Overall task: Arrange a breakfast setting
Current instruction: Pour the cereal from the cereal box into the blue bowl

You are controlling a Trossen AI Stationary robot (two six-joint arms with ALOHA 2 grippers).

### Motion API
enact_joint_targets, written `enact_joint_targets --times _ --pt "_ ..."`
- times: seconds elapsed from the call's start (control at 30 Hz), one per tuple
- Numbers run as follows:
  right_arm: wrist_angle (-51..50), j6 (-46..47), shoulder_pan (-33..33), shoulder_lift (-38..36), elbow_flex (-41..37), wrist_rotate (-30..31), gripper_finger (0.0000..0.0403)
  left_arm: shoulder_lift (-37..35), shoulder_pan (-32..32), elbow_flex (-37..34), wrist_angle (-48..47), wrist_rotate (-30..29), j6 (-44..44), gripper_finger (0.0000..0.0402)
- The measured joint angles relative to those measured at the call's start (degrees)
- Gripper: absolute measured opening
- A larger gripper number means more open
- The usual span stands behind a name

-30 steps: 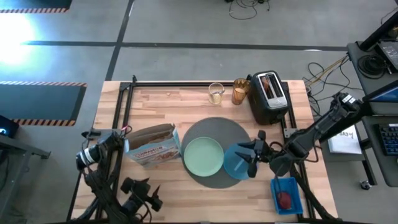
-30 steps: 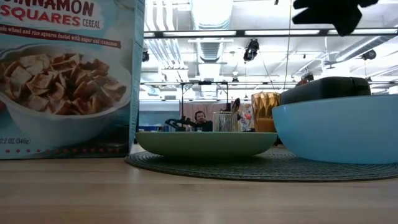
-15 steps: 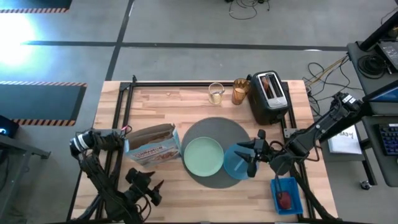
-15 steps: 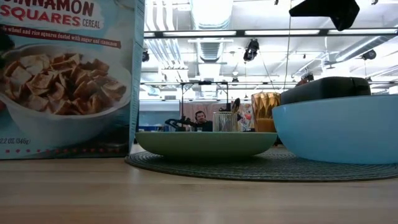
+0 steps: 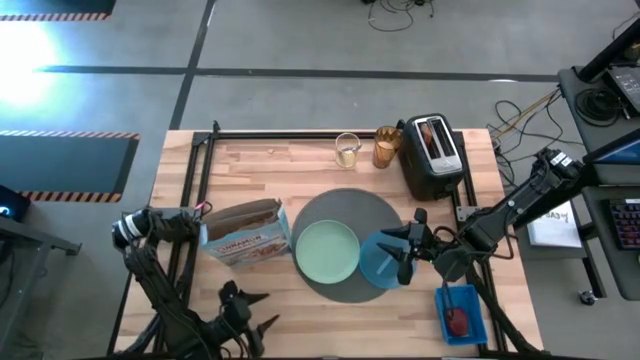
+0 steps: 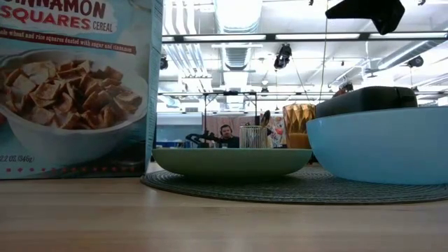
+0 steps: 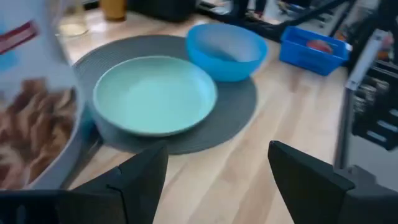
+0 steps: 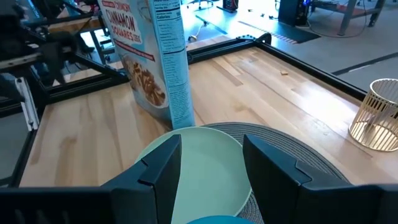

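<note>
the right end effector [image 5: 405, 252] hangs well above the blue bowl [image 5: 382, 260], its two fingers [image 8: 160, 171] parted with nothing between them. the bowl stands on the right part of the round dark-grey mat [image 5: 345, 243], touching the pale green plate [image 5: 327, 250] that lies near the mat's middle.

the left end effector [image 5: 250, 318] is at the near left of the wooden surface [image 5: 290, 165], well apart from the mat, fingers [image 7: 140, 177] spread wide and empty, pointing toward the plate and bowl.

a cereal box [image 5: 244, 235] stands just left of the mat, close beside the plate. at the far edge of the surface an amber glass [image 5: 386, 148] stands beside a clear glass [image 5: 347, 150], and right of them a black toaster [image 5: 433, 155] with a brown toast slice [image 5: 431, 137] in its slot. a small blue tray [image 5: 460, 312] at the near right corner holds a small red food piece [image 5: 457, 320].

in the low view a person [image 6: 225, 134] sits far back in the room.
</note>
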Motion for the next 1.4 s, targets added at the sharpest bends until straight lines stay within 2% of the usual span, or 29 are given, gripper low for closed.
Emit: enact_joint_targets --times 0.13,0.23,0.4,0.53,0.67,0.9,1.23,1.4 --pt "0.00 0.02 0.00 0.00 0.00 0.00 0.0164 -0.15 0.74 0.10 5.86 0.29 7.16 0.0263" --pt "0.02 0.02 0.00 0.00 0.00 0.00 0.0164 -2.65 0.71 -2.86 11.91 0.30 12.40 0.0263" --pt "0.00 0.02 0.00 0.00 0.00 -0.02 0.0164 -9.97 1.74 -14.75 27.32 -0.03 17.89 0.0263" --pt "0.00 0.00 0.00 0.03 -0.02 -0.02 0.0164 -15.71 2.92 -25.11 38.10 -0.09 17.52 0.0263" --pt "0.00 0.02 0.00 0.03 -0.02 -0.02 0.0164 -19.83 3.11 -33.95 44.59 -0.01 14.15 0.0263" --pt "0.00 0.02 0.00 0.03 -0.04 -0.02 0.0164 -25.34 2.70 -42.66 47.27 2.19 7.37 0.0263" --pt "0.01 0.02 0.00 0.03 -0.07 -0.02 0.0164 -27.28 2.64 -42.03 46.97 18.85 5.68 0.0263" --pt "0.00 0.02 0.00 0.03 -0.07 -0.02 0.0164 -27.18 2.13 -42.02 41.32 22.69 -1.94 0.0263"
